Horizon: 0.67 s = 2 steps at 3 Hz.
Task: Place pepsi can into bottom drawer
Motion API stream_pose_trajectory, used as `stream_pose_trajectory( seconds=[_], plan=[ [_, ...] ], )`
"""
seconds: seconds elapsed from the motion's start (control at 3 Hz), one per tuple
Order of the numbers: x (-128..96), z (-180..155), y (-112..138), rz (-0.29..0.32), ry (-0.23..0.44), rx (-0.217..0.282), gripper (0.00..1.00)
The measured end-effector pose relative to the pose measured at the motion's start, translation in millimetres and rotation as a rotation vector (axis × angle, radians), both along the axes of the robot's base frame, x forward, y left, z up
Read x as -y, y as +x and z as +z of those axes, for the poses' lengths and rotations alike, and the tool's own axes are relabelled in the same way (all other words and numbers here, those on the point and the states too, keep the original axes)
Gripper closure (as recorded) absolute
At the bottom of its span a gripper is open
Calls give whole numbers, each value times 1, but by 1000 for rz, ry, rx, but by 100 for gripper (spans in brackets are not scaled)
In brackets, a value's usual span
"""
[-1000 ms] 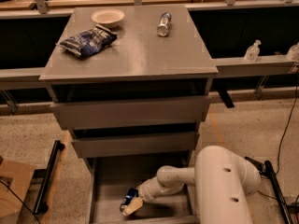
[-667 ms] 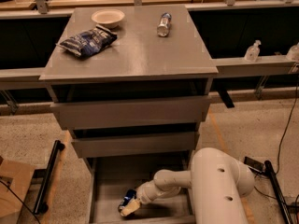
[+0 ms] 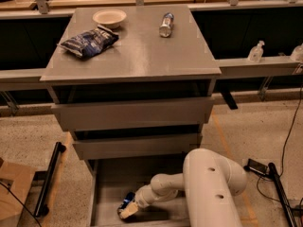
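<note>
The bottom drawer (image 3: 108, 174) of the grey cabinet stands pulled out, its flat grey floor showing. The pepsi can (image 3: 127, 200), dark blue, lies low in the drawer near its front left part. My gripper (image 3: 128, 209) is down inside the drawer at the can, with the white arm (image 3: 163, 187) reaching in from the right. The pale fingertips sit around the can's lower end, and part of the can is hidden by them.
On the cabinet top lie a crinkled blue chip bag (image 3: 89, 42), a white bowl (image 3: 109, 18) and a slim silver-and-blue can (image 3: 166, 25) on its side. The two upper drawers are slightly out. A black bar (image 3: 49, 178) lies on the floor left; cables lie right.
The arm has shifted a little to the left inside the drawer, and the gripper with the can has moved slightly left and lower. Nothing on the cabinet top has moved.
</note>
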<state>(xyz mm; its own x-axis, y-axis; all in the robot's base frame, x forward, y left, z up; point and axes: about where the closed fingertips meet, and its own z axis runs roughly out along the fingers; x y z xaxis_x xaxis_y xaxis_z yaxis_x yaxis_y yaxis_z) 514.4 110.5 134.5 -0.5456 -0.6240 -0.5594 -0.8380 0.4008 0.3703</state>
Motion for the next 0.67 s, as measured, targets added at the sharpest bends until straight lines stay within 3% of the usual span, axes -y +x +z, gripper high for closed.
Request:
stream_pose_trajectory(
  seconds=[0.33,0.67],
  plan=[
    [1,0,-1,-6,1,3,5],
    [0,-1,-3,-5,1,2,0]
  ],
)
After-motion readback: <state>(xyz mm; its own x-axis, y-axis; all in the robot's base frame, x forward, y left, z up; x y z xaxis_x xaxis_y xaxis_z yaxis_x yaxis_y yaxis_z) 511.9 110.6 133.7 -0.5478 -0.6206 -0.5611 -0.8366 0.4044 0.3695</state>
